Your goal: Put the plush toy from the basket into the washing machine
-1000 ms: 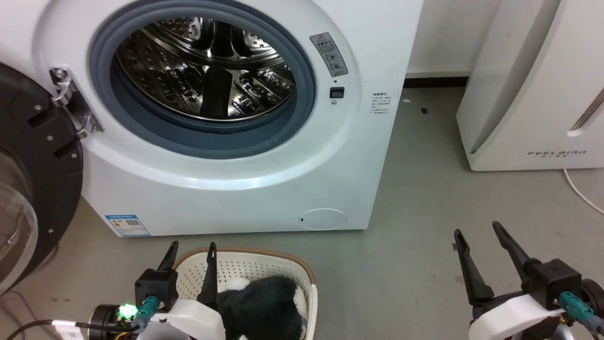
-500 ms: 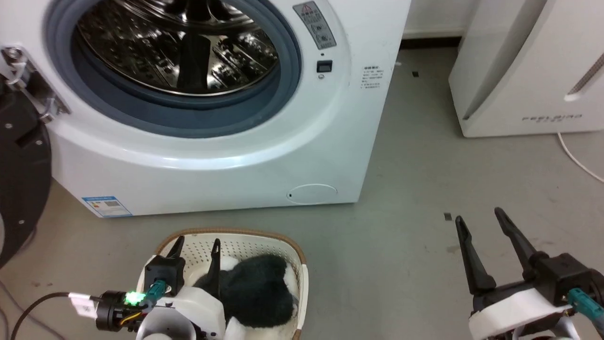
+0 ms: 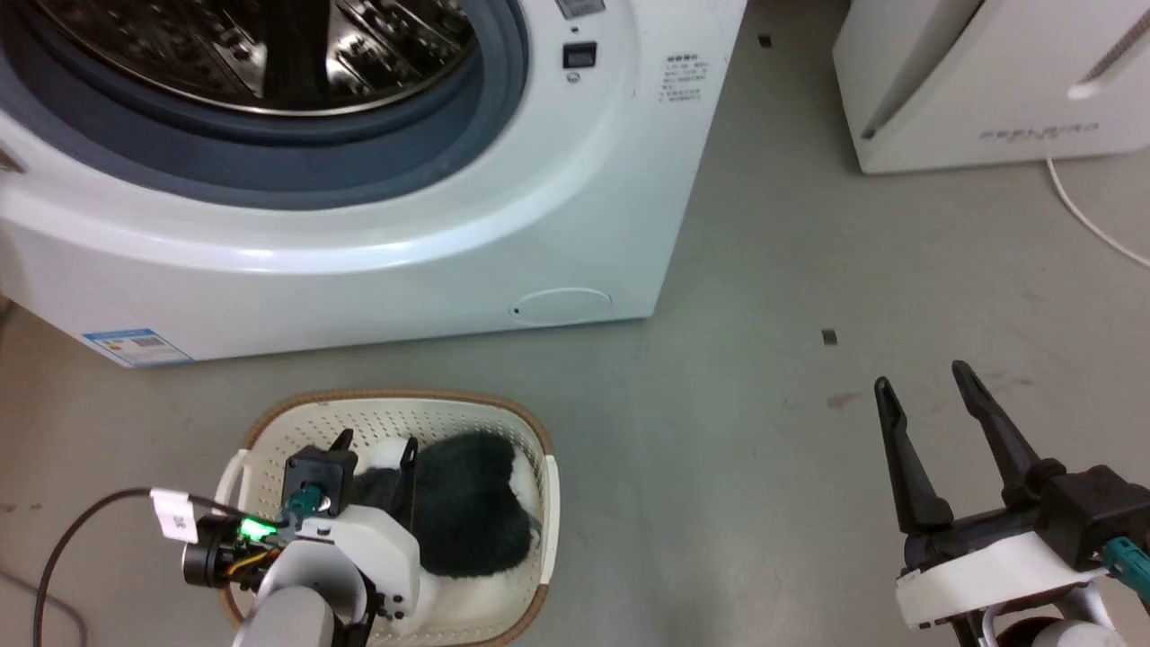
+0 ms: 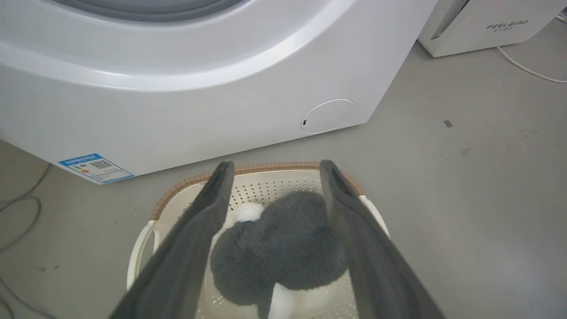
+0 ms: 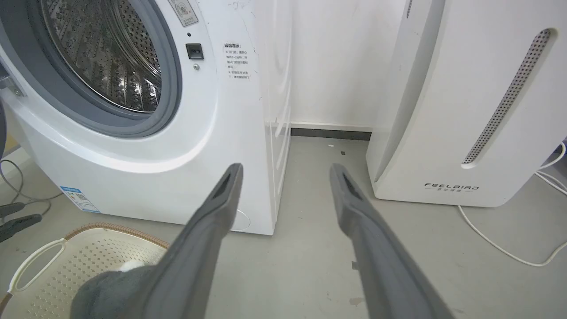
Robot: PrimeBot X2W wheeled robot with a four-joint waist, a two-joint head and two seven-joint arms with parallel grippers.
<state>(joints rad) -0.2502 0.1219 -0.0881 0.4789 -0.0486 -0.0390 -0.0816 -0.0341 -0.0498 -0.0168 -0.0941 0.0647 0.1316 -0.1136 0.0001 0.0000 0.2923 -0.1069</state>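
head: left tool [image 3: 377,442] wide open, empty, lower left over basket [image 3: 395,396], plush toy [image 3: 476,508] between and right of its fingers; right tool [image 3: 924,377] open, empty, lower right | left wrist: toy bottom centre between fingers, washing machine [image 4: 177,88] above | right wrist: toy lower left, apart from tool

Plain grey floor [image 3: 764,503], faintly scuffed. Standing on it at the back, the white washing machine [image 3: 377,279]. Just in front, not touching, the oval basket [image 3: 395,395]. Off to the right, a white FEELBIRD appliance [image 3: 979,99], with a white cable [image 3: 1071,202] trailing beside it. Between washer and appliance, nearer the front, a small dark scrap [image 3: 828,337].
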